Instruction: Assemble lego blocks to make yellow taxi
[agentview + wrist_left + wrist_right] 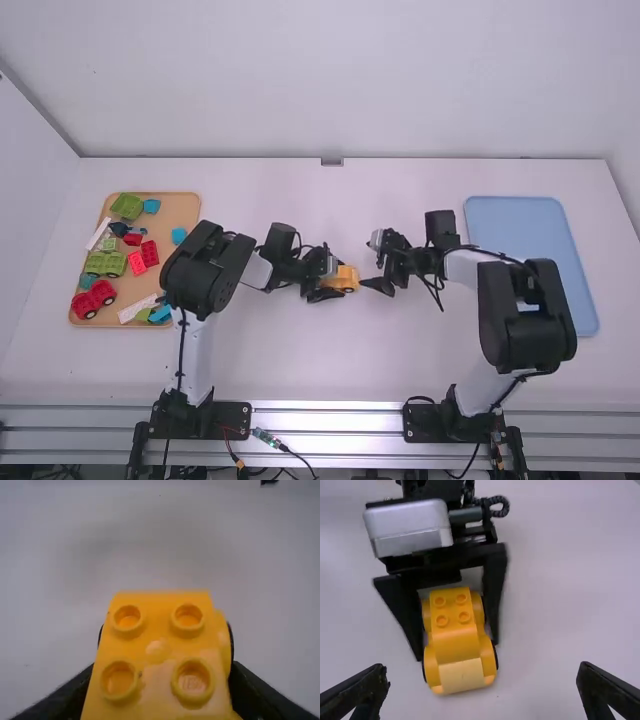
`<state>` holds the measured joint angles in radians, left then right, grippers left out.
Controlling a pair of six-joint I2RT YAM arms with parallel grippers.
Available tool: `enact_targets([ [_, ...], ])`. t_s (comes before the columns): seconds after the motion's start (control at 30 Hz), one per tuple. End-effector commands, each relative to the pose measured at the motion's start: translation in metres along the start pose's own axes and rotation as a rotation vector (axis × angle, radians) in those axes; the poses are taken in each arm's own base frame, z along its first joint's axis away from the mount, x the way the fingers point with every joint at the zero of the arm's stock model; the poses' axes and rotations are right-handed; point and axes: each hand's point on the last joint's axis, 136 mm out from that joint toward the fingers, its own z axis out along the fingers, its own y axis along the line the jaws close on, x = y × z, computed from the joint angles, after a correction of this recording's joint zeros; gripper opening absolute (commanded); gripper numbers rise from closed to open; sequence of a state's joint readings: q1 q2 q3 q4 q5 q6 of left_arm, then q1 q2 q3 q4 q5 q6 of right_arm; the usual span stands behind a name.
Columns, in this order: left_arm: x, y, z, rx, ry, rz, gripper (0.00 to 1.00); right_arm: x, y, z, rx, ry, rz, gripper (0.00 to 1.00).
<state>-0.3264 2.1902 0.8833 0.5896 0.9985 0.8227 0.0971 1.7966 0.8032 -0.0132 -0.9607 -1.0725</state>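
Near the middle of the high view, I have my left gripper (334, 279) opening around the yellow car (348, 277), four studs on top and dark wheels at its sides. Just to the right in that frame, my right gripper (370, 264) faces the car with its fingers spread wide. At the frame's left, a tan tray (186, 211) carries red, green and blue pieces (150, 254); at its right lies a blue tray (520, 222).

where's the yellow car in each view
High view: the yellow car is slightly right of and below centre.
Left wrist view: large, bottom middle.
Right wrist view: lower half, left of the middle.
Shared landmark: the left gripper, a finger on either side of the car.
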Motion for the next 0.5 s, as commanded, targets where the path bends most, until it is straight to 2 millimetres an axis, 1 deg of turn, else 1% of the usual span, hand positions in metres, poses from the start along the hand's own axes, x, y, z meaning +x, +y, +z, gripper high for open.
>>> enact_targets([
  [0.0, 0.015, 0.003, -0.002, -0.038, 0.064, -0.027, 0.99, 0.004, 0.007, 0.0, 0.002, -0.002, -0.003, 0.99],
  [0.07, 0.009, 0.005, -0.005, -0.042, 0.059, -0.041, 0.99, 0.007, 0.01, 0.002, 0.013, -0.011, -0.02, 0.99],
  [0.17, 0.0, 0.005, -0.009, -0.044, 0.063, -0.041, 0.99, 0.008, 0.009, 0.007, 0.032, -0.027, 0.007, 0.99],
  [0.27, -0.016, 0.002, -0.02, -0.032, 0.091, 0.012, 0.99, 0.015, 0.01, 0.019, 0.034, -0.043, 0.04, 0.99],
  [0.33, -0.019, 0.002, -0.025, -0.041, 0.118, 0.021, 0.99, 0.019, 0.01, 0.025, 0.026, -0.045, 0.054, 0.99],
  [0.37, -0.022, 0.003, -0.032, -0.059, 0.162, 0.035, 0.99, 0.021, 0.012, 0.032, 0.008, -0.055, 0.049, 1.0],
  [0.4, -0.023, 0.003, -0.034, -0.064, 0.176, 0.038, 0.99, 0.022, 0.013, 0.035, -0.003, -0.061, 0.044, 0.99],
  [0.47, -0.03, 0.0, -0.044, -0.064, 0.219, 0.074, 0.99, 0.024, 0.018, 0.045, -0.037, -0.074, 0.018, 0.99],
])
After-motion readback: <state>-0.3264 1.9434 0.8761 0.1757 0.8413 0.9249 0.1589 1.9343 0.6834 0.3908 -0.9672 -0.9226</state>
